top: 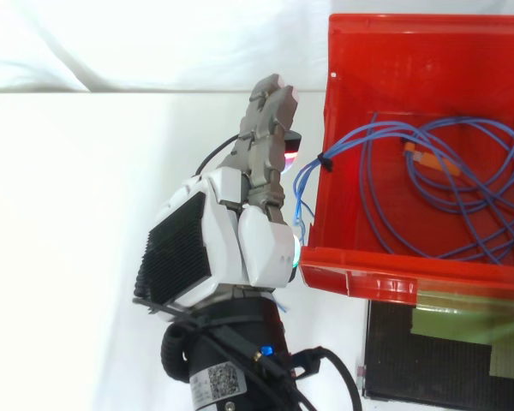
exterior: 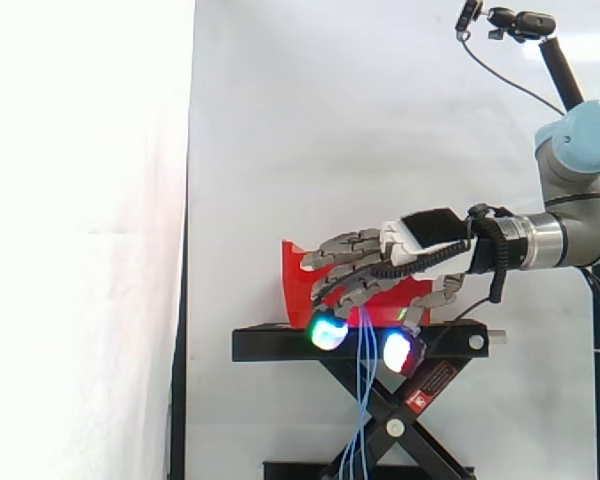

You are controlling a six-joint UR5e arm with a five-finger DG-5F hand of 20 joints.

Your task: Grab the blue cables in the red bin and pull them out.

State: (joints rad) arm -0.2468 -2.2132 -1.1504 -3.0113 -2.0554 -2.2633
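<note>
Reaching in from the right edge of the side view, with the hand point(exterior: 380, 262) held back-upward just beside the red bin point(exterior: 298, 275). Curling the fingers point(exterior: 345, 250) downward and straddling a few strands of the blue cables point(exterior: 363, 400) — holding open around them two glowing pads point(exterior: 328, 330), one cyan-green, the other white and magenta. Dangling the loose ends straight down past the edge of the black surface point(exterior: 270, 345) and in front of the crossed scissor legs point(exterior: 395, 425) underneath.

From above, sitting just left of the bin's left wall, close to its near corner. Lying mostly in loose loops on the bin floor, with an orange connector point(top: 420, 158) among them, and trailing one tied bundle over the left wall toward the fingers.

Resting the bin on that black surface, with a yellow-green patch point(top: 471, 330) showing just past the bin's near rim. Standing before a white curtain point(exterior: 280, 120) — hanging plain behind everything, brighter at the far left of the side view. Poking in at the upper right there, a small camera point(exterior: 525, 22) on a black pole.
</note>
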